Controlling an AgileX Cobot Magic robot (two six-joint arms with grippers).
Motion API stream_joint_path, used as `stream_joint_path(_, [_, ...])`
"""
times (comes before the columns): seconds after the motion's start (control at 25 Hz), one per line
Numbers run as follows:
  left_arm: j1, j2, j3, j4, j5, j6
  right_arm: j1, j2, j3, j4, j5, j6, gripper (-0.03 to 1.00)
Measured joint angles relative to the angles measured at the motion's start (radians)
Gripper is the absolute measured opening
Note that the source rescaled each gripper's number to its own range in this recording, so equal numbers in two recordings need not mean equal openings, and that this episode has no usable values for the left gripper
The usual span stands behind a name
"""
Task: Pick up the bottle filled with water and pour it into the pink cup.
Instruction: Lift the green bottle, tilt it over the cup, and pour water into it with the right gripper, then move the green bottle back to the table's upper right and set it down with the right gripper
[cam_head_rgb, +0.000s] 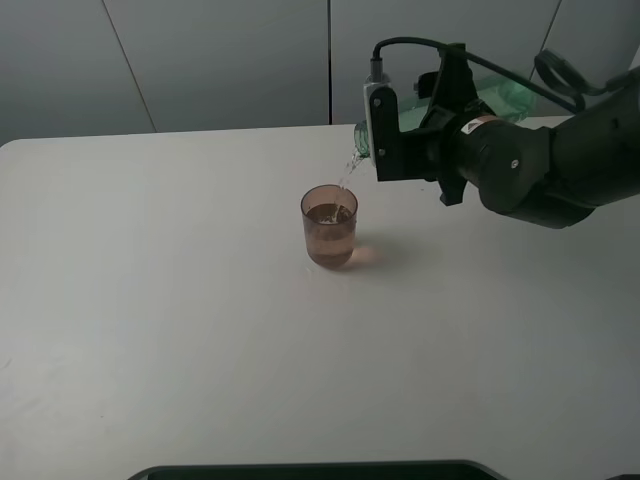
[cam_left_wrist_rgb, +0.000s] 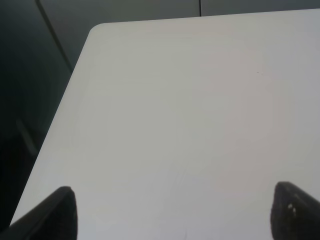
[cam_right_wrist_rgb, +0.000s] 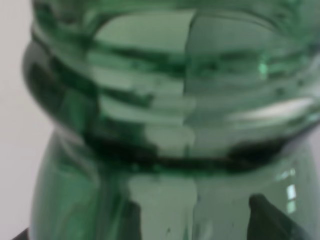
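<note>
The green-tinted bottle (cam_head_rgb: 512, 95) is held nearly level above the table, its mouth (cam_head_rgb: 360, 140) pointing left. A thin stream of water falls from the mouth into the pink cup (cam_head_rgb: 329, 226), which stands upright near the table's middle, partly filled. My right gripper (cam_head_rgb: 440, 130) is shut on the bottle; the right wrist view is filled by the bottle's ribbed green body (cam_right_wrist_rgb: 165, 115), with a dark fingertip (cam_right_wrist_rgb: 265, 220) against it. My left gripper (cam_left_wrist_rgb: 172, 212) is open and empty over bare table near the far left corner. It is not seen in the exterior high view.
The white table (cam_head_rgb: 150, 300) has its left edge and a rounded far corner (cam_left_wrist_rgb: 97, 30) in the left wrist view. Grey wall panels (cam_head_rgb: 220, 60) stand behind. A dark flat object (cam_head_rgb: 320, 470) lies along the front edge.
</note>
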Motion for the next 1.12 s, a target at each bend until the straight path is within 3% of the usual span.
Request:
stream_joint_path(0.36, [0.000, 0.000, 0.000, 0.000, 0.000, 0.000, 0.000, 0.000, 0.000, -0.012, 0.000, 0.210, 0.00])
stream_joint_path(0.56, [0.000, 0.000, 0.000, 0.000, 0.000, 0.000, 0.000, -0.021, 0.000, -0.012, 0.000, 0.403, 0.00])
stream_joint_path(0.8, [0.000, 0.000, 0.000, 0.000, 0.000, 0.000, -0.032, -0.133, 0.000, -0.067, 0.013, 0.841, 0.00])
stream_joint_path(1.12, [0.000, 0.000, 0.000, 0.000, 0.000, 0.000, -0.222, -0.182, -0.002, -0.306, 0.059, 1.503, 0.00])
